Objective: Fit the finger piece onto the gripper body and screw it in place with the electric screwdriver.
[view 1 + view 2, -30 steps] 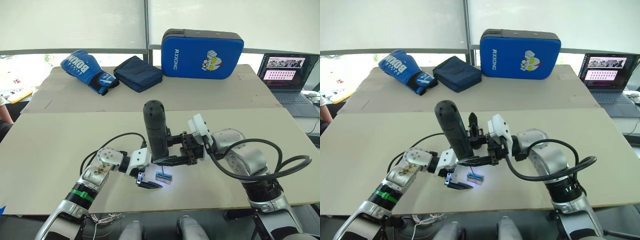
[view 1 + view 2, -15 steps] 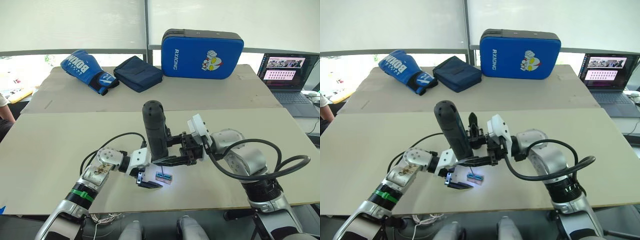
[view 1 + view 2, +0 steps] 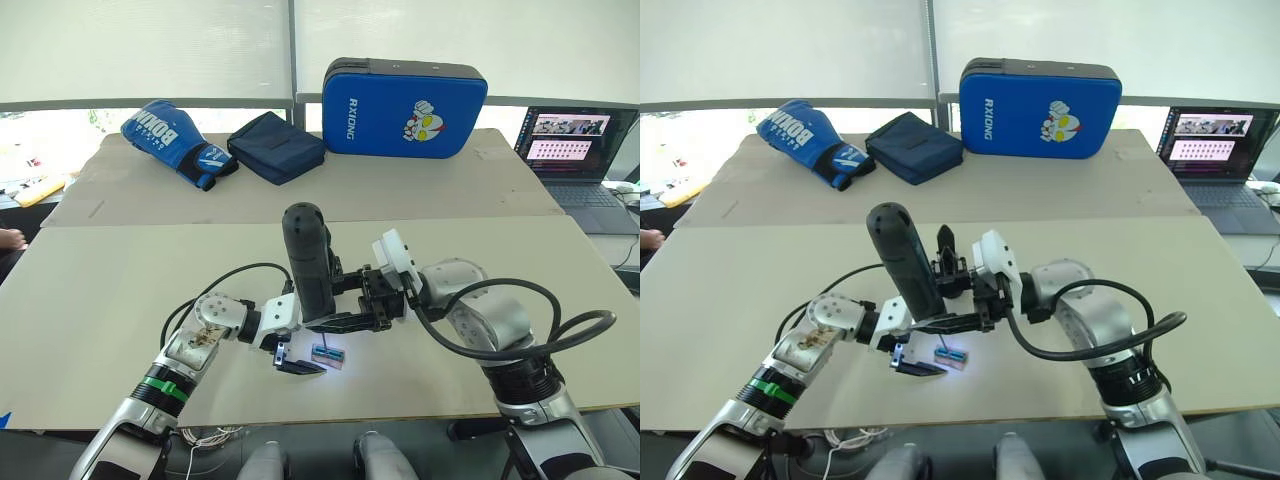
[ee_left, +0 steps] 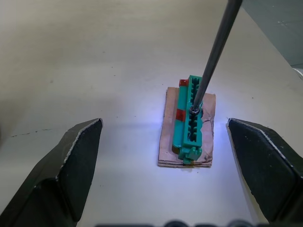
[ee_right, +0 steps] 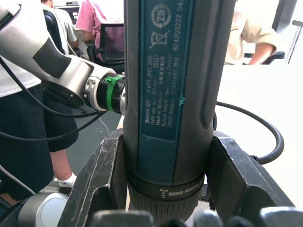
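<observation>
Right gripper (image 3: 345,322) is clamped around the electric screwdriver (image 3: 307,262), held upright over the table (image 3: 120,290). Its metal bit (image 4: 211,52) sits in a screw hole of a small green terminal block (image 4: 191,120) on a brown pad, lit by the tip light. Left gripper (image 4: 165,156) has its jaws wide apart on either side of the block, holding nothing. Driving looks underway, not finished; finger piece and gripper body can't be made out.

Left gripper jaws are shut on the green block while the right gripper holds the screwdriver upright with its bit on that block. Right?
Not quite. The left gripper has its jaws open, one on each side of the green block and clear of it, as the left wrist view shows. The right gripper does hold the screwdriver upright, bit on the block.
</observation>
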